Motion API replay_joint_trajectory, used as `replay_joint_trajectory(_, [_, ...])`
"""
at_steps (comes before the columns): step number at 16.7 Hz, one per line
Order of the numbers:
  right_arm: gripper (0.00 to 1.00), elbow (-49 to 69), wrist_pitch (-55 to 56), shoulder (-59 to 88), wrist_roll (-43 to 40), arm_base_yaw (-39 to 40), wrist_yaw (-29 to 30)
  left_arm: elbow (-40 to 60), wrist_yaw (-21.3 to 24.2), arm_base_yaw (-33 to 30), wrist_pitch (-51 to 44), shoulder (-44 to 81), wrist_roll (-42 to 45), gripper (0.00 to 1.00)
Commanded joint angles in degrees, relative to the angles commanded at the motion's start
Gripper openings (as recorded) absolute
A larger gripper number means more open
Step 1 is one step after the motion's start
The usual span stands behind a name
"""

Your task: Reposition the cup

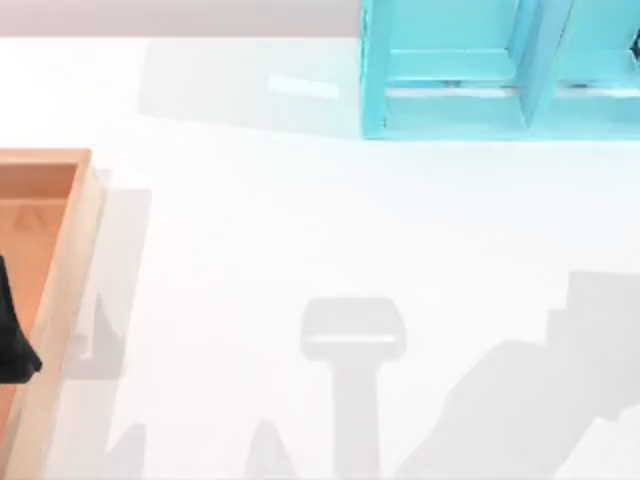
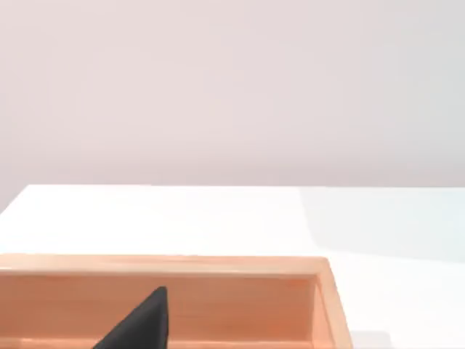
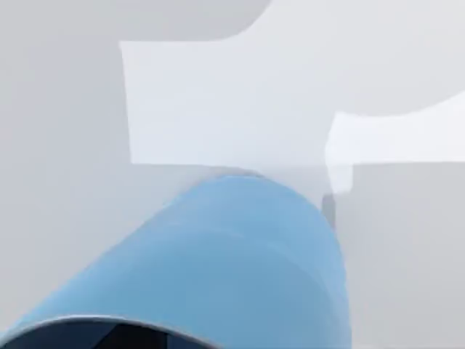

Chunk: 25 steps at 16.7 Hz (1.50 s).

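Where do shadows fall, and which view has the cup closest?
Top view: grey arm shadows lie across the white table near its bottom edge, and beside the wooden tray. Right wrist view: blue cup looms close, a hard-edged shadow behind it. Left wrist view: a faint grey shadow on the table at the right.

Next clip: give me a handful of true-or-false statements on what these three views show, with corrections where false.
1. A wooden tray sits at the table's left edge in the top view. True.
2. The shelf unit at the far side of the table is red. False: it is light blue.
3. The right wrist view shows a blue cup close to the camera. True.
4. The cup stands inside the wooden tray. False: no cup shows in the tray in the top or left wrist views; the cup is close before the right wrist camera.
5. A dark part of the left gripper hangs over the wooden tray. True.
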Motion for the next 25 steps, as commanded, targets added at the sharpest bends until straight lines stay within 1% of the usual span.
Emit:
replay_joint_trajectory(4, [1.0,-0.09,0.1,0.04,0.0,0.0,0.0,0.0,0.0,0.0,0.0,0.0,0.0,1.0])
replay_joint_trajectory(17, [0.02,-0.09,0.1,0.04,0.0,0.0,0.0,0.0,0.0,0.0,0.0,0.0,0.0,1.0])
replay_joint_trajectory(18, [0.0,-0.09,0.1,0.04,0.0,0.0,0.0,0.0,0.0,0.0,0.0,0.0,0.0,1.0])
replay_joint_trajectory(25, [0.0,-0.09,0.1,0.04,0.0,0.0,0.0,0.0,0.0,0.0,0.0,0.0,0.0,1.0])
